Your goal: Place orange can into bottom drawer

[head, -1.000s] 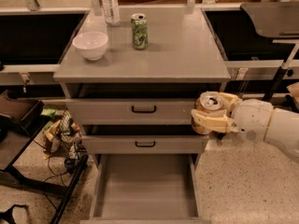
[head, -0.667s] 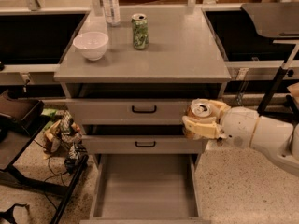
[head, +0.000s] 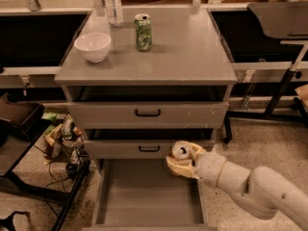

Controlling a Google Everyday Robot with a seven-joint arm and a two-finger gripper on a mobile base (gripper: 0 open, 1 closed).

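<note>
At the far left, a tangle of cables and crumpled packaging [head: 62, 141] lies on the speckled floor [head: 269, 143], beside a dark low shelf [head: 14, 150]. Next to the right stands a grey cabinet [head: 192, 57] with a flat top.

A white bowl [head: 93, 46] sits on the left part of that top. Behind it, at the back edge, stands a clear plastic bottle [head: 113, 6] (its upper end is cut off by the frame). Just right of the bowl, a green patterned can [head: 143, 32] stands upright, touching neither.

Under the top, the top drawer [head: 147, 113] and the middle drawer [head: 125, 149] each carry a small black handle at the centre, with a dark gap above each front. Below them the bottom drawer [head: 139, 194] is pulled far out toward the viewer. It is a long plain grey tray with low side walls.

At the back right corner of that tray is the cream-coloured gripper [head: 179, 162]. Its fingers are wrapped tight around the orange can [head: 181, 151], whose silver top faces up. The can is held in the air, level with the lower edge of the middle drawer's front, and is not resting on the tray.

From the gripper, a thick pale arm [head: 255, 189] runs down to the lower right corner. At the far right, a dark table [head: 284, 18] stands on black legs.
</note>
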